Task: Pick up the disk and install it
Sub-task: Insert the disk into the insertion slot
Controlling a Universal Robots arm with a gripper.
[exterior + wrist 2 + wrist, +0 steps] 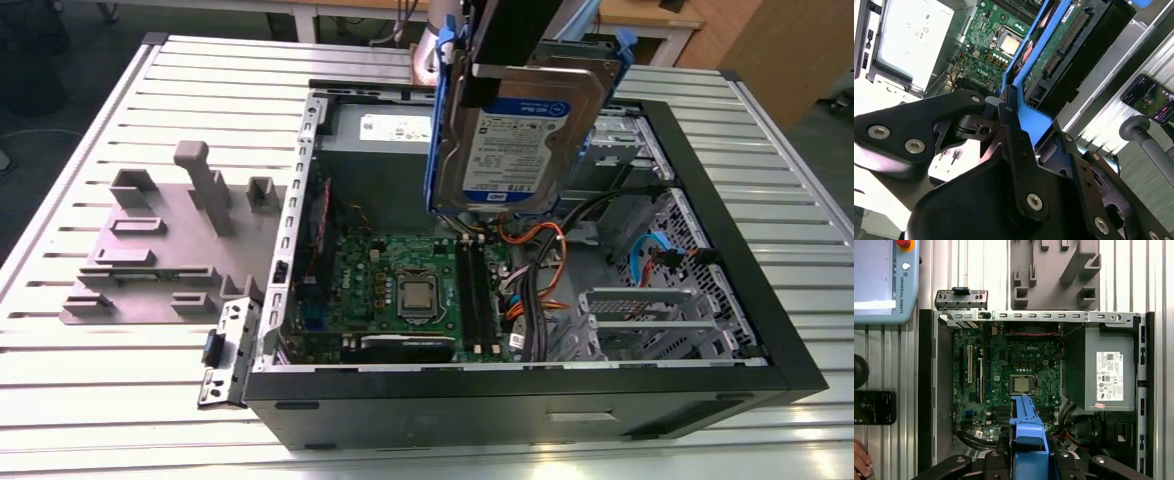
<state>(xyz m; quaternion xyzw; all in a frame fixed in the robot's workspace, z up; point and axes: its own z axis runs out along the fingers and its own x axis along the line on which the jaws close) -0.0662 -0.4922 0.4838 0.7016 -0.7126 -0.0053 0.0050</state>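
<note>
The disk (523, 130), a silver hard drive with a white-and-blue label in a bright blue carrier, hangs upright above the open computer case (534, 400). It hovers over the motherboard (400, 290), clear of it. My gripper (521, 55) is shut on the disk's upper edge. In the second wrist view the black fingers (1009, 125) clamp the blue carrier (1026, 65), and the drive's green circuit board (1059, 50) faces sideways. In the first wrist view the carrier (1028, 425) points down toward the board beside the processor (1021, 385).
The grey power supply box (1106, 375) fills one end of the case; a metal drive cage (654, 320) and loose cables (534, 290) fill the other. A grey fixture (160, 250) lies on the slatted table. A pendant (884, 280), a phone (874, 407) and a hand (859, 460) are beside the case.
</note>
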